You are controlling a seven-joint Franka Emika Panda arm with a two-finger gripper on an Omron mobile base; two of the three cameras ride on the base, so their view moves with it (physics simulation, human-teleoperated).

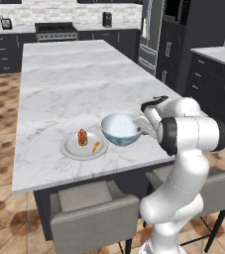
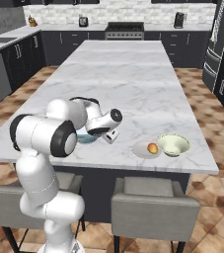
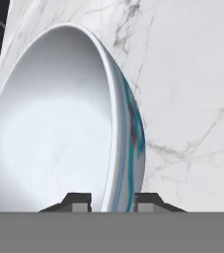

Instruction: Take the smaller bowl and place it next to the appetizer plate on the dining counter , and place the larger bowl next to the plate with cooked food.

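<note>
Larger bowl point(image 3: 59, 128) rim pinched by tool point(image 3: 112, 202) | smaller bowl point(image 2: 173, 145) right base view

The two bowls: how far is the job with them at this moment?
Nearly done, as it looks: the smaller bowl stands beside the appetizer plate on the dining counter. In hand: the tool grips the rim of the larger bowl, one finger inside and one outside, right beside the plate with cooked food. Left: to let go of this bowl and draw the arm back.
</note>
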